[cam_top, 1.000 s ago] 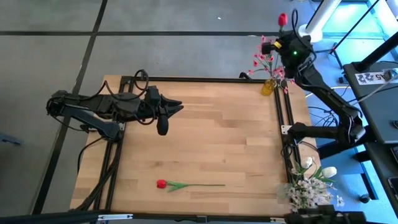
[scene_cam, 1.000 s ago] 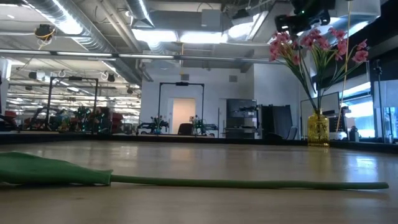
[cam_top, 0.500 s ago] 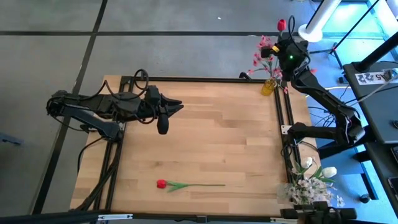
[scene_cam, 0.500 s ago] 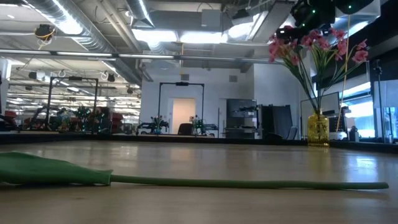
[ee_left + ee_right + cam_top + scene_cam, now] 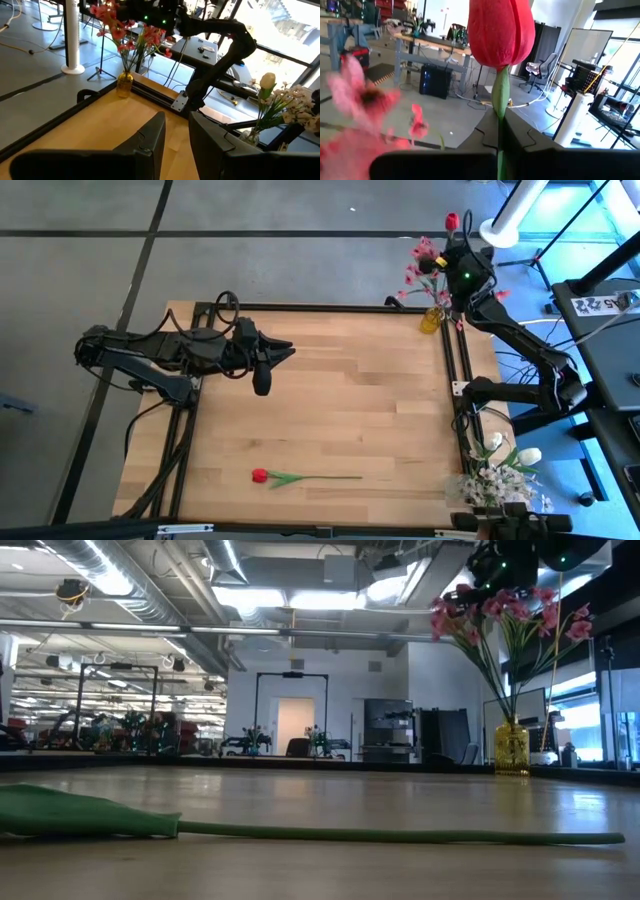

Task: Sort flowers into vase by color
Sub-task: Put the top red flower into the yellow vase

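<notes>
Red tulip (image 5: 501, 31) clamped by stem in right end effector (image 5: 462, 255), held above yellow vase (image 5: 432, 319) of pink sprays (image 5: 420, 272) for insertion; left end effector (image 5: 176, 131) parked apart over surface (image 5: 330, 400); second red tulip (image 5: 300, 477) awaiting collection.

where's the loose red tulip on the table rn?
High view: the red tulip lies flat on the table near its front edge, left of centre, bloom pointing left, clear of both arms.

Grey floor (image 5: 300, 270), ceiling ducts (image 5: 150, 580) w/ lights, windows (image 5: 280, 30)
</notes>
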You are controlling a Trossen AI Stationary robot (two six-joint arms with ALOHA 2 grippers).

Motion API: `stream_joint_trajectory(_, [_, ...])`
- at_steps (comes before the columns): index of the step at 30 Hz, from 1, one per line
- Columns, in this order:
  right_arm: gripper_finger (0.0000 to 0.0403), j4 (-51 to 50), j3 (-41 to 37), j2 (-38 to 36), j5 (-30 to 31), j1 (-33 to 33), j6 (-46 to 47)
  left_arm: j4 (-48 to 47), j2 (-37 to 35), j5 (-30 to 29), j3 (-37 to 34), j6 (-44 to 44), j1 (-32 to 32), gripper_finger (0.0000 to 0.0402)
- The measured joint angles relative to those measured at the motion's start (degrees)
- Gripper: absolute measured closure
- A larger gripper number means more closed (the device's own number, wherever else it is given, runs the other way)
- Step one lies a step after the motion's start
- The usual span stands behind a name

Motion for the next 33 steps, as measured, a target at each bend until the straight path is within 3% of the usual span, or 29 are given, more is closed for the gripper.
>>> stream_joint_trajectory(12, [0.0400,5.20,-3.16,-1.40,0.25,0.02,-0.06,0.26,0.02,0.00,0.00,-0.28,0.00,0.0319])
stream_joint_trajectory(28, [0.0399,-9.40,-3.18,-2.13,-1.43,0.06,2.93,0.24,0.02,0.02,0.00,0.09,0.00,0.0319])
stream_joint_trajectory(33, [0.0361,-12.77,-0.97,-2.36,-2.72,0.04,7.46,1.76,0.02,-0.87,-0.02,1.17,0.04,0.0319])
